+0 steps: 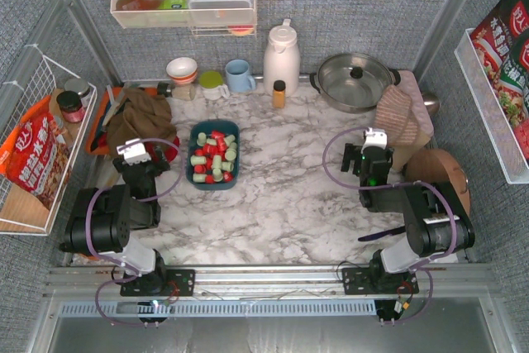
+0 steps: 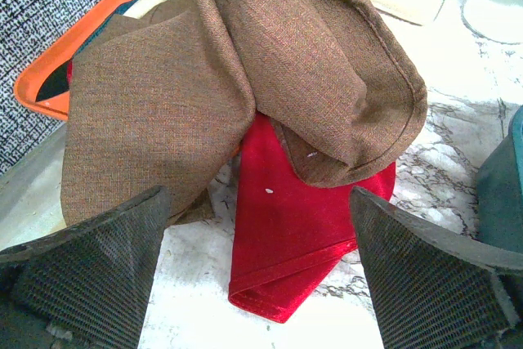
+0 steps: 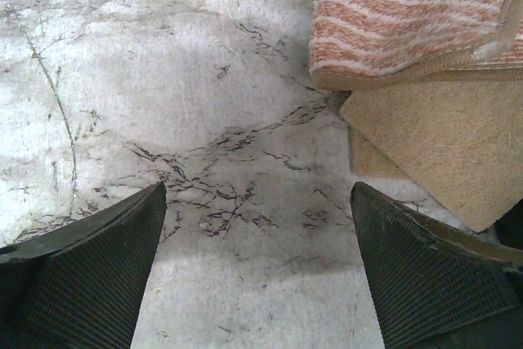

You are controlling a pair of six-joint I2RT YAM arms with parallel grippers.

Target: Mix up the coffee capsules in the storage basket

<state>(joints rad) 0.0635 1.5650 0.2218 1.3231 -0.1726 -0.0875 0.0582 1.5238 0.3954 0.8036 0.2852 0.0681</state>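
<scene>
The dark teal storage basket [image 1: 197, 179] sits left of centre on the marble table. It is filled with red and pale green coffee capsules [image 1: 213, 155] lying in a loose jumble. My left gripper [image 1: 134, 146] is left of the basket and open. In its wrist view the fingers [image 2: 90, 275] frame bare marble and the tip of a red cloth [image 2: 294, 234], with the basket's wall [image 2: 500, 194] at the right edge. My right gripper [image 1: 374, 140] is far to the basket's right, open over bare marble [image 3: 245, 202], holding nothing.
A brown cloth [image 1: 136, 113] lies over the red one beside an orange tray [image 2: 37, 87]. A striped towel [image 1: 397, 113] and a tan mat [image 3: 441, 145] lie by the right gripper. A pot [image 1: 355, 80], a white jug [image 1: 281, 55], an amber bottle [image 1: 279, 93], a blue mug [image 1: 240, 76] and bowls [image 1: 182, 68] line the back.
</scene>
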